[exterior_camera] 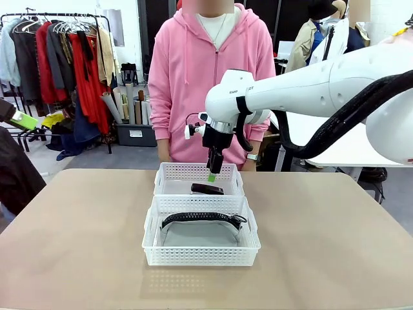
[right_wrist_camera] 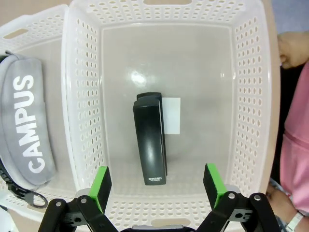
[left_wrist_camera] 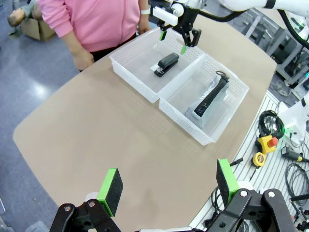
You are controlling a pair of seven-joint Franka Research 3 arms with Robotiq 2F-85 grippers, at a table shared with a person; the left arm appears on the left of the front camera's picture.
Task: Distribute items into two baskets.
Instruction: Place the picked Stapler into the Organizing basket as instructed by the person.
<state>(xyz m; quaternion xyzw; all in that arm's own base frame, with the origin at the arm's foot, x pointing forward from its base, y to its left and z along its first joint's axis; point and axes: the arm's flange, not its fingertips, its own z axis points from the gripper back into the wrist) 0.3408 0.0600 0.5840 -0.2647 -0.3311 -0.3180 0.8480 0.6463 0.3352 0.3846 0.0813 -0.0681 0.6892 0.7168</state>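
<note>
Stapler (right_wrist_camera: 150,140), black with small white print I can't read, lies flat in the far basket (right_wrist_camera: 251,96) on a white label (right_wrist_camera: 172,116). "CAMPUS" reads white on the grey pouch (right_wrist_camera: 26,130), which sits in the near basket (exterior_camera: 200,255) under its ridged strap (exterior_camera: 201,218). My right gripper (right_wrist_camera: 157,181) hangs over the stapler, jaws wide and empty. My left gripper (left_wrist_camera: 169,186) hovers off the table (left_wrist_camera: 96,140), wide too.

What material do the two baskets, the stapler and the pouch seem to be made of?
Baskets: probably white plastic, slightly glossy, with moulded holes in the walls. Stapler: black, smooth, faint sheen; plastic or painted metal, I cannot tell which. Pouch: grey matte fabric, printed white letters.
</note>
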